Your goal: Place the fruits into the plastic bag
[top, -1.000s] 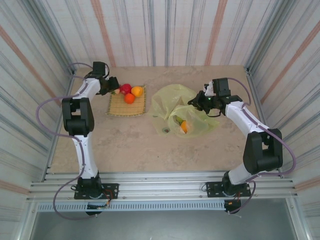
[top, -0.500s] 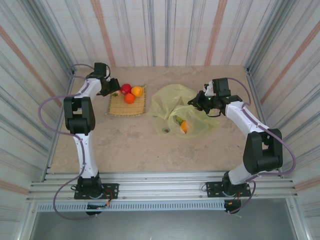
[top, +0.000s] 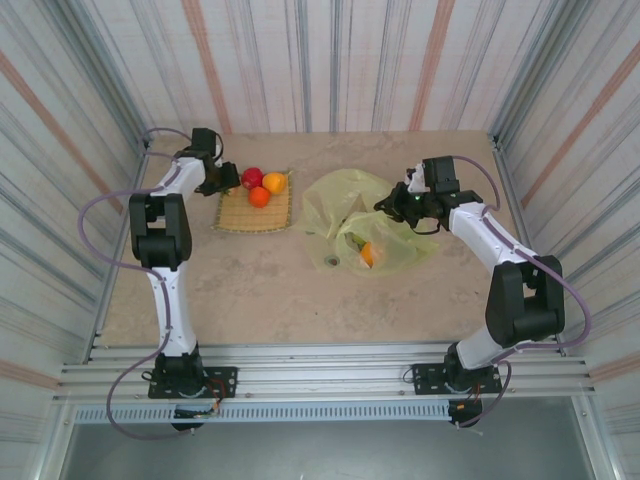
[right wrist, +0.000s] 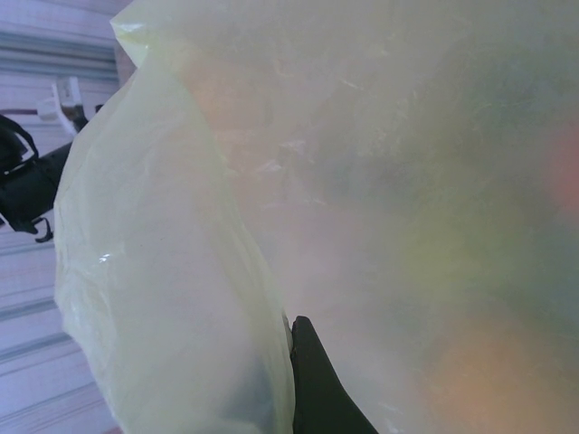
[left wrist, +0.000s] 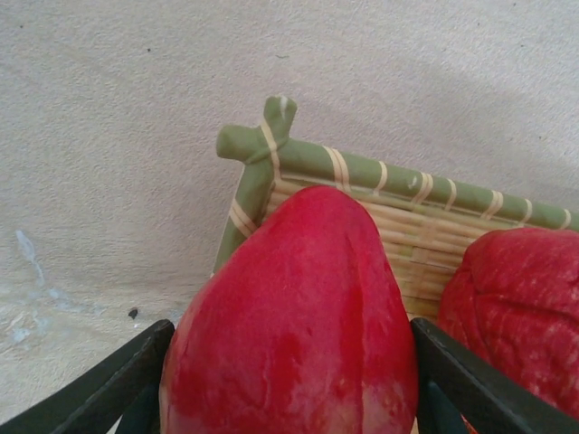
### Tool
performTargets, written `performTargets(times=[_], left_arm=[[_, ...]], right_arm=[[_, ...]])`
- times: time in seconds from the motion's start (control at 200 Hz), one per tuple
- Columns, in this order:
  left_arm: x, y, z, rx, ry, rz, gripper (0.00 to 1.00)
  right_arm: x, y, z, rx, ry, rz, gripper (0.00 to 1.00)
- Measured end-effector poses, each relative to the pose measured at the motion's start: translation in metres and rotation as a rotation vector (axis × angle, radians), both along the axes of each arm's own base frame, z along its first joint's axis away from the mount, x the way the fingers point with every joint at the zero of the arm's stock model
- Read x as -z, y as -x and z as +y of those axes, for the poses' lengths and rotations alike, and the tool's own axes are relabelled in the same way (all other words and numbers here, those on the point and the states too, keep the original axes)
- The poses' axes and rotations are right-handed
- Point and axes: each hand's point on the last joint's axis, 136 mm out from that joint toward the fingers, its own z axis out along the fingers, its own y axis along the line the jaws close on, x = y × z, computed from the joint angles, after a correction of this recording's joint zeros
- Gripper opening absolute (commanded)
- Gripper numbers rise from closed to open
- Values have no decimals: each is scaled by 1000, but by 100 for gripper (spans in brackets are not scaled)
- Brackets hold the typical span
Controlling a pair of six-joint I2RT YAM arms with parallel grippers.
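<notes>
Two red fruits lay at the green-bound corner of the square yellow-tan woven mat [left wrist: 425,231], seen from the left wrist: a smooth red fruit [left wrist: 289,271] nearest the camera and a rougher red fruit [left wrist: 520,307] just beside it on the right. The left gripper [left wrist: 291,330] bracketed the smooth red fruit. Its jaws stood wide, one dark finger [left wrist: 109,384] close against each flank, and whether they pressed on it could not be told.

From the top, two orange round fruits [top: 274,181] [top: 259,197] also rested on the mat's far half. The large translucent pale yellow-green plastic bag [top: 335,200] lay crumpled on the beige table [top: 260,290], near the mat's right side. The right gripper [top: 385,205] was closed on the bag's far right edge, pinching the film. Through the film an orange fruit [top: 367,254] showed inside the bag — a small green shape [top: 357,240] touching it. At the right wrist, the film hung against one dark finger [right wrist: 317,389].
</notes>
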Motion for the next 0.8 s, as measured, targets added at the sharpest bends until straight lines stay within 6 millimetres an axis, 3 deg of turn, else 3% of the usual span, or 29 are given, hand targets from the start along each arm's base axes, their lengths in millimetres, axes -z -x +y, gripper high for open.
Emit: performTargets(times=[0.276,0.446,0.536,0.671,0.802], left_arm=[[-2,2,2,4,-27,-3,60],[-19,12,6,-7,-50,-20,59],[-41,23,7,-11,-52,-54,58],[-95,50,1,-7,-34,-164,58],[-150,89,-25,42,11,-297,58]], right_arm=[[0,1,1,-4,0,1,0],[0,1,1,-4,1,0,0],[0,1,2,-4,1,0,0],[-2,1,2,-4,0,-4,0],[-3,3,4,-11,0,-7,0]])
